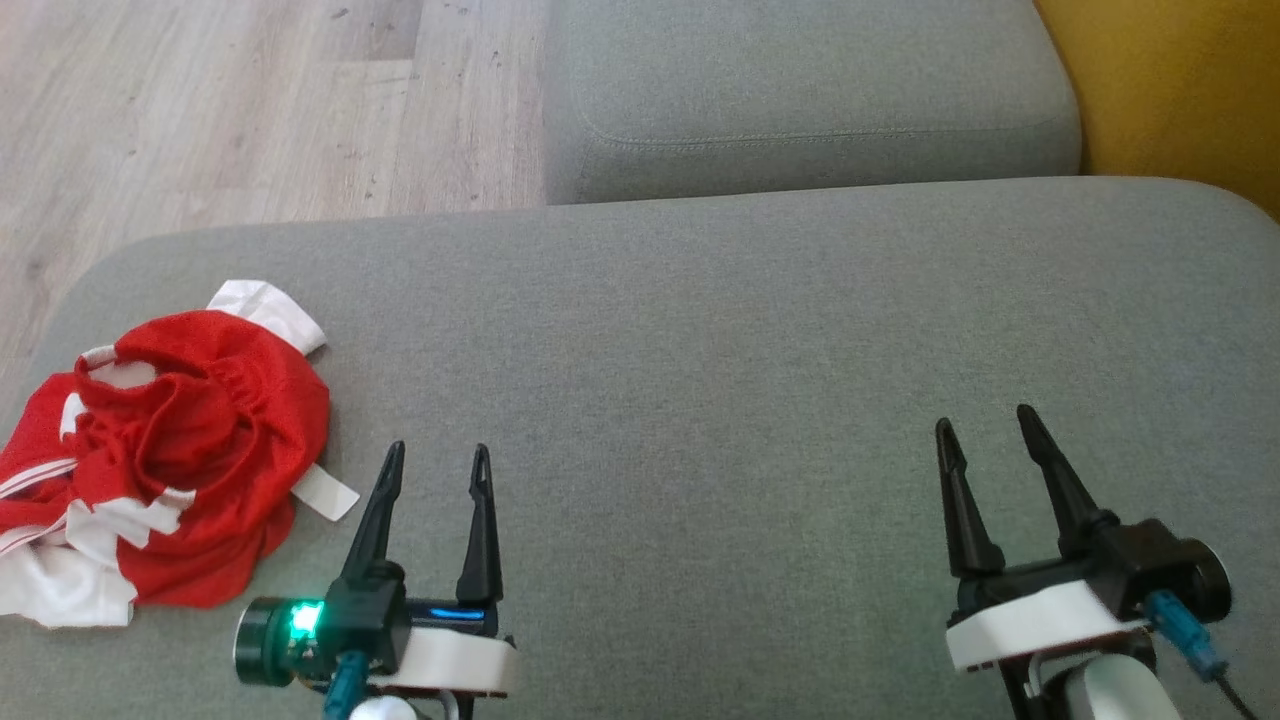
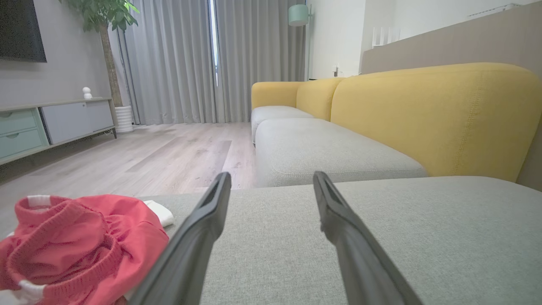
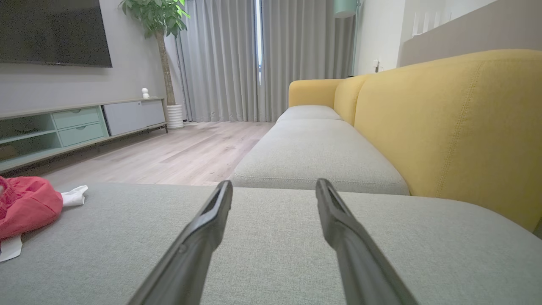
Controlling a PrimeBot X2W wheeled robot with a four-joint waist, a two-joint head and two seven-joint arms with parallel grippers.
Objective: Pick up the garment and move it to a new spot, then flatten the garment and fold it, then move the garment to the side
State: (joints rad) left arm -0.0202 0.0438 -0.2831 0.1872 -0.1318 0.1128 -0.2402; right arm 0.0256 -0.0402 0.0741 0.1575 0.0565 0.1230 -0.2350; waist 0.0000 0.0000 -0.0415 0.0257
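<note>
A crumpled red and white garment (image 1: 170,450) lies in a heap at the left end of the grey sofa cushion (image 1: 700,330). My left gripper (image 1: 440,456) hovers just right of the heap, open and empty, its fingers pointing away over the cushion. In the left wrist view the garment (image 2: 72,250) shows at the lower left beside the left finger (image 2: 199,228). My right gripper (image 1: 985,420) stands open and empty over the right part of the cushion, far from the cloth. The right wrist view catches the garment (image 3: 25,205) at its left edge.
A second grey seat cushion (image 1: 800,90) lies beyond the one I work over, with the yellow sofa back (image 1: 1180,90) at the right. Wood floor (image 1: 230,110) runs past the cushion's left and far edges. A low TV cabinet (image 3: 76,125) and a potted plant (image 3: 161,25) stand across the room.
</note>
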